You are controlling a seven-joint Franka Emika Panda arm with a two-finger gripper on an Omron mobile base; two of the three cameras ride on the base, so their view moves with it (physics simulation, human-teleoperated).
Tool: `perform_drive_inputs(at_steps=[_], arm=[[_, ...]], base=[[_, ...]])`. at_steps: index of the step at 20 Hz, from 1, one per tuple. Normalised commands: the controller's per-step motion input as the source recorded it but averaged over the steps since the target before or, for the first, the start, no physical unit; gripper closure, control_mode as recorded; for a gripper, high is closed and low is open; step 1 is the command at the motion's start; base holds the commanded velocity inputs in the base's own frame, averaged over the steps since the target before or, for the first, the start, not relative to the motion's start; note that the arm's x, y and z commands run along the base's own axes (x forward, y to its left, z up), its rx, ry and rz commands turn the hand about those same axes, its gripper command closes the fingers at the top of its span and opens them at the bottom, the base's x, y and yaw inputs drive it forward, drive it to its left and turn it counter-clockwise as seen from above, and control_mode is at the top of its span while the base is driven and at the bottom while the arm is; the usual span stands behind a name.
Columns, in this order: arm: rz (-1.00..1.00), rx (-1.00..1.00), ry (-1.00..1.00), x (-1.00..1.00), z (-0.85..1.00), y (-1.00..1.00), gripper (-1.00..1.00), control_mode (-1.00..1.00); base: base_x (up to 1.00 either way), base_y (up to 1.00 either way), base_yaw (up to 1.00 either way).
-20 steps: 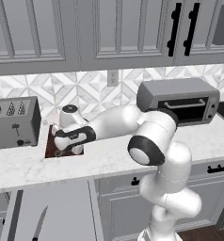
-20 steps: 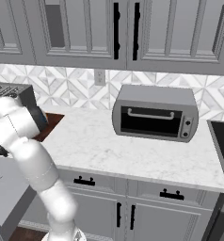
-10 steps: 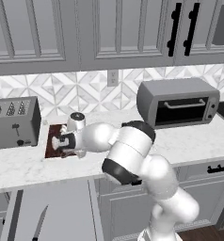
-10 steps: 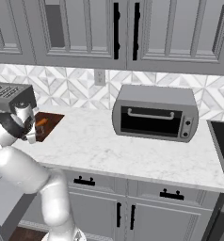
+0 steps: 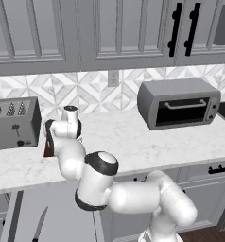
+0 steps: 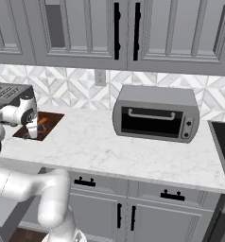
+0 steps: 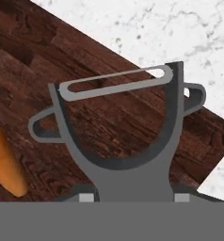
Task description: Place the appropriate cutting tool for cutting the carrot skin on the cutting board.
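**Peeler held low over the cutting board**

Seen at far left of the hand view: carrot (image 7: 5, 162), orange, lying on the cutting board (image 7: 85, 61), only its rounded end in frame. Just right of it, the peeler (image 7: 121, 141), grey, forked head pointing up the frame, slotted blade bar across the top, small loops jutting from either side. Handle end lost at the bottom edge between the fingers; actual contact hidden there. Fingers apparently closed on the handle, with the tool slightly tilted relative to the hand. Dark reddish-brown wood grain beneath most of the head; white marbled table (image 7: 180, 33) past the board's edge at upper right and lower right.

From the right base view: toaster (image 6: 8, 92) at far left, then the gripper (image 6: 33, 132) pointing down over the board (image 6: 50, 120), a speck of orange just beside it. Further right, toaster oven (image 6: 154, 118) standing well apart on the table.

From the left base view: toaster (image 5: 12, 123), then a sliver of board (image 5: 49, 146) beside the wrist, toaster oven (image 5: 178, 103) to the right.
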Motion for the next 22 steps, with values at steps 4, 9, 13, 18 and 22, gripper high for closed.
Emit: perform_drive_inputs(at_steps=[4, 9, 13, 18, 22], arm=[[0.00, -0.01, 0.11, 0.48, -0.03, 0.18, 1.00, -1.00], [0.00, 0.00, 0.09, 0.29, -0.12, 0.05, -1.00, -1.00], [0.00, 0.00, 0.02, 0.03, -0.09, -0.01, -1.00, -1.00], [-0.01, 0.00, 0.00, -0.39, 0.02, -0.15, -1.00, -1.00], [-0.04, 0.03, -0.08, -0.88, 0.40, -0.44, -1.00, -1.00]], base=[[0.00, 0.00, 0.00], [0.00, 0.00, 0.00], [0.00, 0.00, 0.00], [0.00, 0.00, 0.00], [0.00, 0.00, 0.00]])
